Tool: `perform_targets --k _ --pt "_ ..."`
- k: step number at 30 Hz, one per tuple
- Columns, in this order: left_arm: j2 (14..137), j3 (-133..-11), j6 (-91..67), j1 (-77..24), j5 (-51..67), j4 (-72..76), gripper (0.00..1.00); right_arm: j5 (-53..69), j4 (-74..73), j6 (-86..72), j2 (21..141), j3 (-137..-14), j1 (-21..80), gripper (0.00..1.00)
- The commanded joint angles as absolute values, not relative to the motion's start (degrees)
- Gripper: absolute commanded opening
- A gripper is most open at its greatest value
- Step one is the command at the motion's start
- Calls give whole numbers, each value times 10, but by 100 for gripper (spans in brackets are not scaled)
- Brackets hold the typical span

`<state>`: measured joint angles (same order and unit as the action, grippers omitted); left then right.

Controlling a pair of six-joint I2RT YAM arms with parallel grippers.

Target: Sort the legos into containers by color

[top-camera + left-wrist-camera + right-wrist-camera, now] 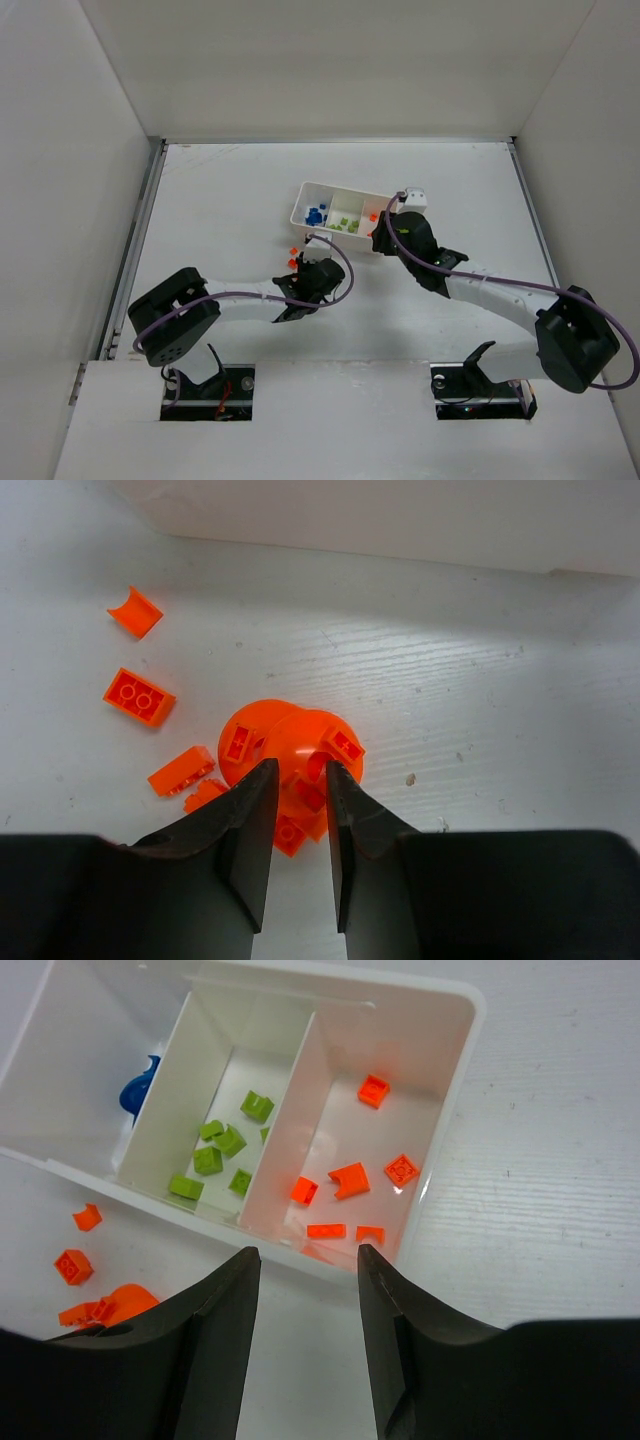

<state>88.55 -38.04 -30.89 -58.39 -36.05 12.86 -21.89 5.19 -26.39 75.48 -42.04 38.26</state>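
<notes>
On the white table [220, 220], just near-left of the tray [350, 190], your left gripper [300, 770] is poised over the large orange round piece [285, 730]. Its fingers [250, 820] are drawn narrow with the domed middle below them.

- **In the way:** four small orange bricks [343, 745] sit on or against that piece, right by the fingertips.
- **Nearby:** four loose orange bricks [138, 696] lie apart on the table to its left, one of them curved.
- **Tray:** it is one white box with three compartments side by side.
  - The left compartment holds several blue pieces [140, 1090], mostly hidden by the divider in the right wrist view.
  - The middle one has about seven green bricks [207, 1160].
  - The right one has six sorted orange bricks [349, 1180]. There may be a seventh at the near wall, can't tell.
- **Right gripper:** your right gripper [305, 1255] hangs over the tray's near wall at the orange compartment. Its fingers are spread wide with nothing between them.
- **Arms:** the left arm lies low, reaching right and forward from its base. The right arm reaches left from its base, elbow bent, wrist tipped down at the tray's right end. Purple cables [230, 294] loop along both arms.
</notes>
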Motion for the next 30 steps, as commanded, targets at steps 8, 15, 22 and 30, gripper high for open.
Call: perform_targets --k 8,15,22,30 --pt "892 -396 -322 -587 -390 91 29 -215 89 -275 744 -407 386 50" --pt "899 -400 -323 -591 -386 91 18 -217 89 -279 729 -400 386 50" --pt "851 -406 -316 -609 -397 82 11 -218 87 -280 724 -399 386 50" --pt "760 -420 -322 -612 -404 37 10 -232 92 -295 684 -381 377 50"
